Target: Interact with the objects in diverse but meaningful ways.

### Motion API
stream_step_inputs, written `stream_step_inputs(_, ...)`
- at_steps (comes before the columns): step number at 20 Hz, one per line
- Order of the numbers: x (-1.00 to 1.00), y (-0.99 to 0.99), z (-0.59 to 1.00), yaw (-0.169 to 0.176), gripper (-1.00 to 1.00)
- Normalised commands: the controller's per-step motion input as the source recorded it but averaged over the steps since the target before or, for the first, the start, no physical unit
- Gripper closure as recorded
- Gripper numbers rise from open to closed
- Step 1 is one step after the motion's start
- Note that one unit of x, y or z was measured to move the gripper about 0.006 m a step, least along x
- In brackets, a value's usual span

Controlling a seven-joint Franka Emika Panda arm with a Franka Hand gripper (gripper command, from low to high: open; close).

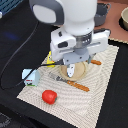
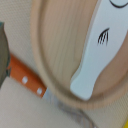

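Observation:
My gripper (image 1: 76,64) hangs low over a round wooden plate (image 1: 80,74) in the middle of the woven placemat (image 1: 102,97). A white tube (image 1: 72,69) shows right under the fingers, over the plate. In the wrist view the tube (image 2: 95,50) has a black mark and lies across the plate (image 2: 55,60); its blue end is hidden. The open fingers do not hold it. A red tomato (image 1: 49,96) sits near the mat's front. A white carton with green-blue print (image 1: 31,76) stands at the exterior view's left. A yellow packet (image 1: 49,60) is partly hidden behind the arm.
A wooden-handled knife (image 1: 76,84) lies beyond the plate; its orange handle (image 2: 25,80) shows in the wrist view. A fork lies in front of the plate. A grey pot (image 1: 102,12) and a bowl (image 1: 123,18) stand at the back. A black cable (image 1: 20,55) runs on the left.

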Motion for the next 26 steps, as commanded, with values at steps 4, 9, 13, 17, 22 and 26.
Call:
stream_step_inputs(4,-0.09,0.3,0.83,0.024,-1.0)
stream_step_inputs(9,-0.57,0.24,0.16,0.022,-1.0)
stream_step_inputs(13,-0.94,-0.04,-0.3,-0.022,-1.0)
stream_step_inputs(17,-0.94,-0.24,-0.55,-0.082,-1.0)
stream_step_inputs(22,-0.94,-0.3,-0.7,-0.075,-1.0)
stream_step_inputs(26,-0.97,-0.3,-0.76,-0.062,-1.0)
